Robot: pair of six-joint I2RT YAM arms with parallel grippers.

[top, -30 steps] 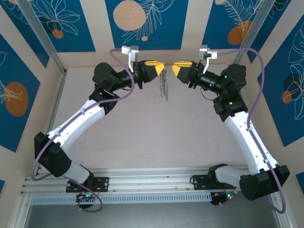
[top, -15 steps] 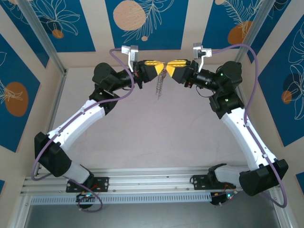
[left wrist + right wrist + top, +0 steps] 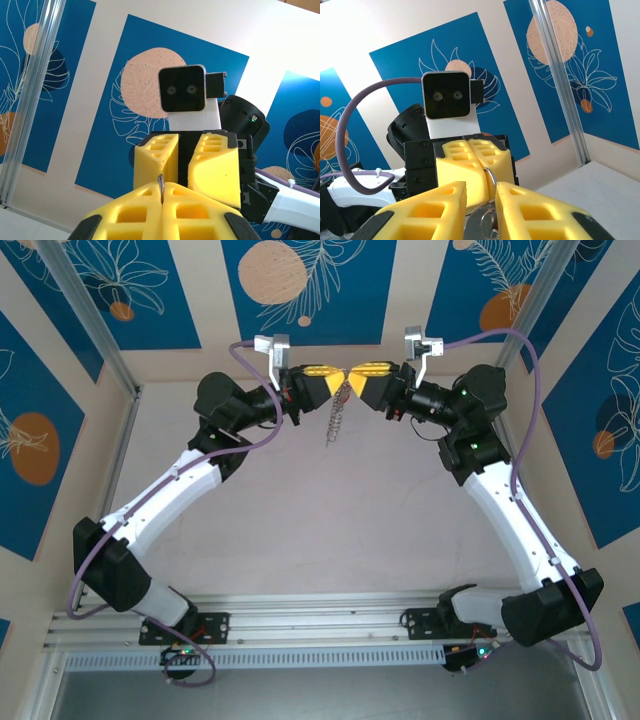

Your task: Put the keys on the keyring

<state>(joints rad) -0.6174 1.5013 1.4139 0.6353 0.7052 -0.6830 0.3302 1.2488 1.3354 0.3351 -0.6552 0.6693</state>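
**A:** Where is the flat grey metal oval keyring (image 3: 161, 185)?

**B:** In the air above the far part of the pale tabletop (image 3: 380, 530). It sits edge-on between the yellow fingers of the left gripper (image 3: 341, 379), which is clenched tight on it. Only a thin arc of metal pokes out past the tips. Its string of small silvery pieces (image 3: 335, 418) dangles below.

**A:** What has changed over the last second?

**B:** A second ago the right gripper (image 3: 354, 378) stood well apart from the left gripper, off to the right, and the string hung further right. The right gripper has since closed in. Now the two grippers meet tip to tip, almost touching, and the string hangs slightly further left.

**A:** So where does the keyring lie relative to the right gripper?

**B:** Straight ahead of it, just past its tips. In the right wrist view, the keyring's arc rises directly behind the narrow gap between that gripper's own fingers.

**A:** Is the right gripper holding anything?

**B:** Its fingers stand slightly apart, with something silvery low in the gap. What that is, and whether the fingers actually grip it, cannot be told.
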